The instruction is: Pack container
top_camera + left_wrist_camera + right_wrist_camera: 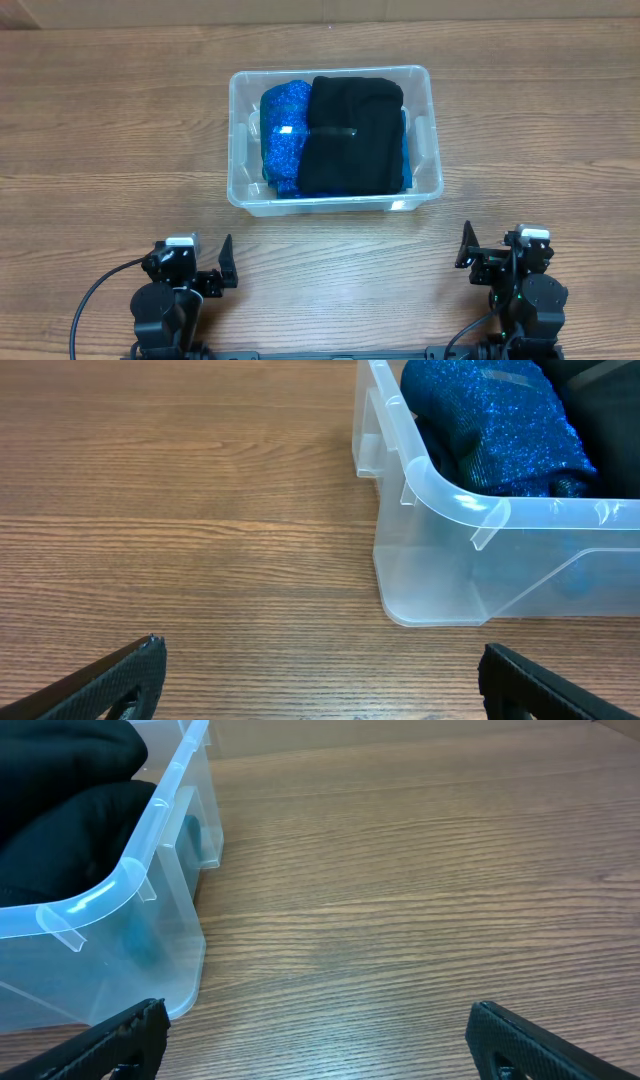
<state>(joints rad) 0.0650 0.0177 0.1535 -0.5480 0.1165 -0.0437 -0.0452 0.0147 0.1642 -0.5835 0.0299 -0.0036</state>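
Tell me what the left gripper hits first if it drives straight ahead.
Likely the container, its near corner: it sits in line with one finger of the open left gripper. The centre line shows only table.

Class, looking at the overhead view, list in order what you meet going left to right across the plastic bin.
Left wall of the container → blue sparkly fabric → black fabric → right wall of the container.
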